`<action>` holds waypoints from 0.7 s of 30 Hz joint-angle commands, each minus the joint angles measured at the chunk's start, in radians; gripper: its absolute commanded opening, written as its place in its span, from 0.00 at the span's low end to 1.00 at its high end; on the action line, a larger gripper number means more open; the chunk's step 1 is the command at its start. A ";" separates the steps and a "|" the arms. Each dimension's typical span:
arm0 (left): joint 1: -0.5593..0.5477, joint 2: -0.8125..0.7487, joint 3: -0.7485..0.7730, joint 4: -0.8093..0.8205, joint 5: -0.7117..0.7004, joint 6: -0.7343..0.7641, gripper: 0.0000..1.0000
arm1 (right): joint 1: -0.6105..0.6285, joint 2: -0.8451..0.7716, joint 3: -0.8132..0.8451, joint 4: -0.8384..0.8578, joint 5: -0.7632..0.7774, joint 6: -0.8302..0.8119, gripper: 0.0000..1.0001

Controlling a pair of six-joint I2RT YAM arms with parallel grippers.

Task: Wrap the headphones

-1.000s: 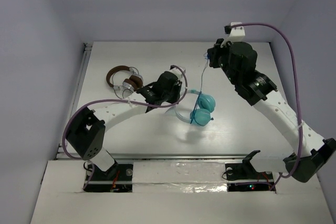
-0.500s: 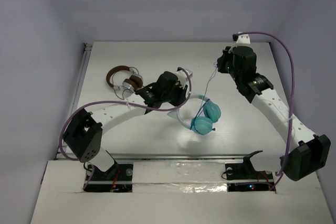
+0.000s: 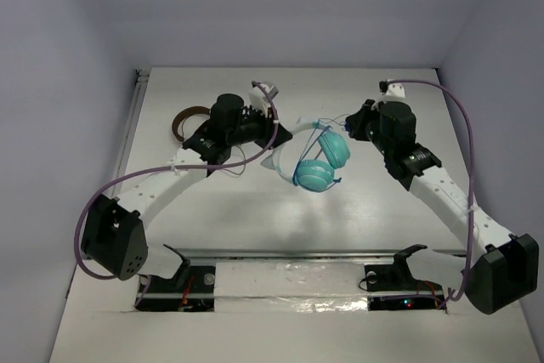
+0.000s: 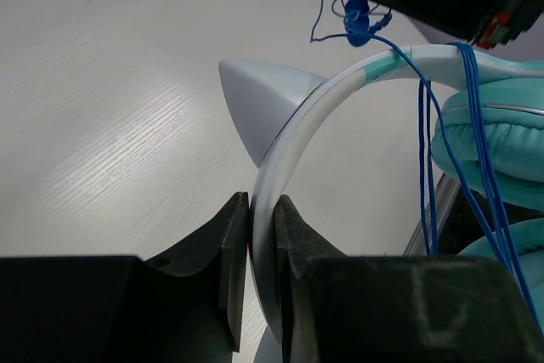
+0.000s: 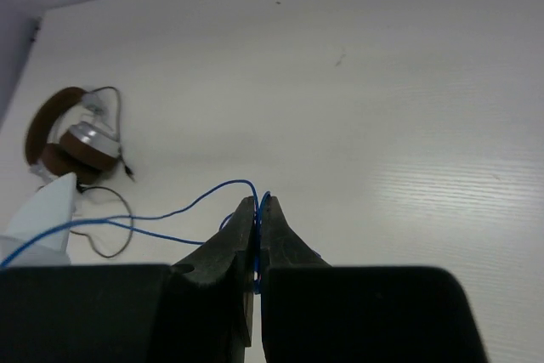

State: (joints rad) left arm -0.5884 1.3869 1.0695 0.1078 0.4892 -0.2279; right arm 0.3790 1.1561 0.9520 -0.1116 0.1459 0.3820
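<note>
The headphones [image 3: 321, 163] have teal round cups, a white headband and a thin blue cable. They hang above the middle of the table. My left gripper [image 3: 272, 131] is shut on the white headband [image 4: 280, 150], beside a pointed white ear on the band. In the left wrist view the blue cable [image 4: 425, 142] runs in loops over the band and down past a teal cup [image 4: 493, 150]. My right gripper [image 3: 353, 121] sits just right of the cups. It [image 5: 257, 203] is shut on the blue cable [image 5: 187, 206], which trails off to the left.
Brown-banded headphones [image 3: 189, 116] with a thin black cable lie at the back left, partly covered by my left arm; the right wrist view shows them too [image 5: 72, 138]. Grey walls close in the table on three sides.
My left gripper has carried the headphones up. My right gripper has come down and in toward the cups, keeping hold of the cable.
</note>
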 commanded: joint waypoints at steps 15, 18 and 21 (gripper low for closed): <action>0.078 0.015 0.069 0.415 -0.081 -0.448 0.00 | -0.008 -0.165 -0.344 0.411 -0.446 0.239 0.00; 0.078 0.050 0.076 0.435 -0.141 -0.505 0.00 | -0.008 -0.162 -0.372 0.437 -0.476 0.262 0.00; 0.078 0.092 0.089 0.452 -0.179 -0.550 0.00 | 0.004 -0.144 -0.384 0.460 -0.479 0.278 0.00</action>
State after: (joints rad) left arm -0.5171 1.4712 1.0817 0.3946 0.3950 -0.6601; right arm 0.3794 1.0058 0.5869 0.2768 -0.2859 0.6277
